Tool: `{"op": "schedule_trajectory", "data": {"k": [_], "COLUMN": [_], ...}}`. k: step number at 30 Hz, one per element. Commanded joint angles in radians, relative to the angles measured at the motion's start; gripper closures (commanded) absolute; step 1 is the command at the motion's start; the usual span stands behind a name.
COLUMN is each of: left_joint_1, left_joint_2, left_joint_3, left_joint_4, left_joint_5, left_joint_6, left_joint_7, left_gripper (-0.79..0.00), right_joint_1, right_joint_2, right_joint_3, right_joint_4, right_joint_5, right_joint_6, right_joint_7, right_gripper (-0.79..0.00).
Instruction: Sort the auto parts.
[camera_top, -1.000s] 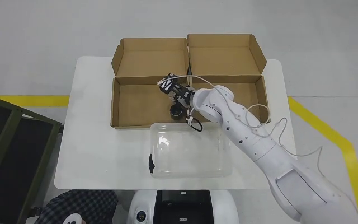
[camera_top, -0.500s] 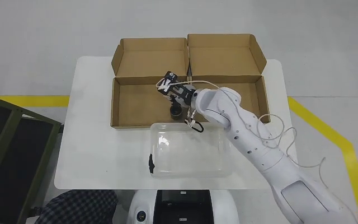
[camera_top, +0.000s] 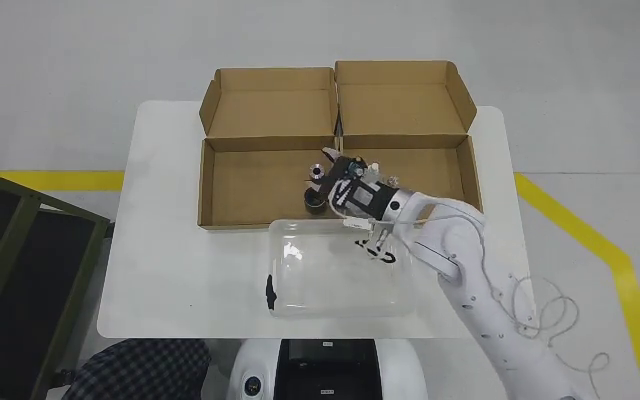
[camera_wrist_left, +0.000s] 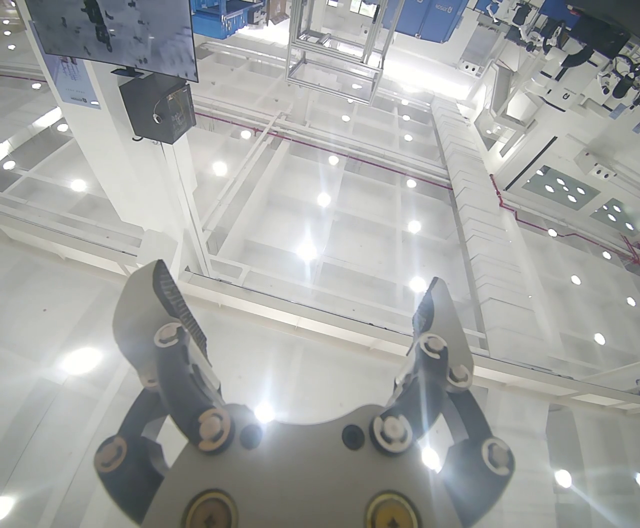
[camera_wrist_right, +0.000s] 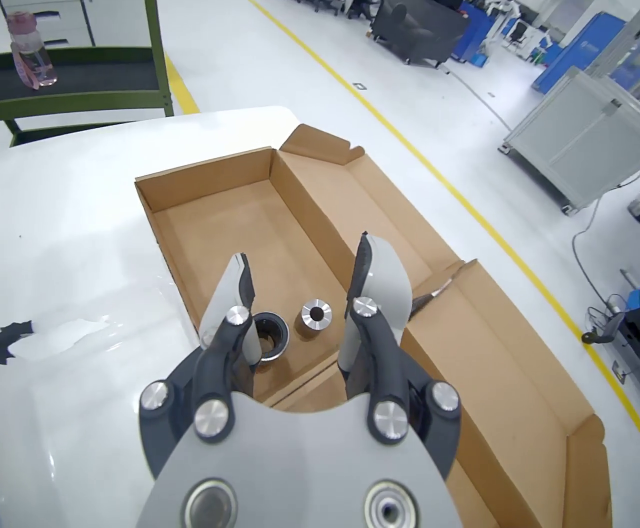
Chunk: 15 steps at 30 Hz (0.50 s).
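Jaws of right arm parted, empty, above bearing (camera_wrist_right: 273, 344) and bushing (camera_wrist_right: 316, 315) in box (camera_wrist_right: 215, 225), left jaws parted, upturned.

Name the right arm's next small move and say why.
Probably lift the right gripper clear of the left box and swing it toward the right box. Its jaws are open and empty, the ring and the silver sleeve already lie in the box, and the clear tray looks empty.
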<state>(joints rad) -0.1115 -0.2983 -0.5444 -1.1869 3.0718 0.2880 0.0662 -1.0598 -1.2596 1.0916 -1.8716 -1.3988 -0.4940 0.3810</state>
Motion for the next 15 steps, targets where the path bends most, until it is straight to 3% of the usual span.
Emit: {"op": "schedule_trajectory", "data": {"k": [1, 8, 15], "left_joint_1": [0.0, 0.0, 0.0], "left_joint_2": [0.0, 0.0, 0.0], "left_joint_3": [0.0, 0.0, 0.0], "left_joint_4": [0.0, 0.0, 0.0], "left_joint_5": [0.0, 0.0, 0.0], "left_joint_6": [0.0, 0.0, 0.0], "left_joint_7": [0.0, 0.0, 0.0], "left_gripper": [-0.785, -0.785, -0.785], "right_joint_1": [-0.07, -0.286, -0.413], "right_joint_2": [0.012, 0.042, 0.056], "right_joint_3": [0.056, 0.224, 0.36], "right_joint_4": [-0.04, -0.12, -0.126], "right_joint_5": [-0.052, -0.141, -0.107], "right_joint_6": [0.014, 0.081, 0.113], "right_joint_7": [-0.054, -0.253, -0.388], "right_gripper": [-0.369, -0.376, -0.4]}}
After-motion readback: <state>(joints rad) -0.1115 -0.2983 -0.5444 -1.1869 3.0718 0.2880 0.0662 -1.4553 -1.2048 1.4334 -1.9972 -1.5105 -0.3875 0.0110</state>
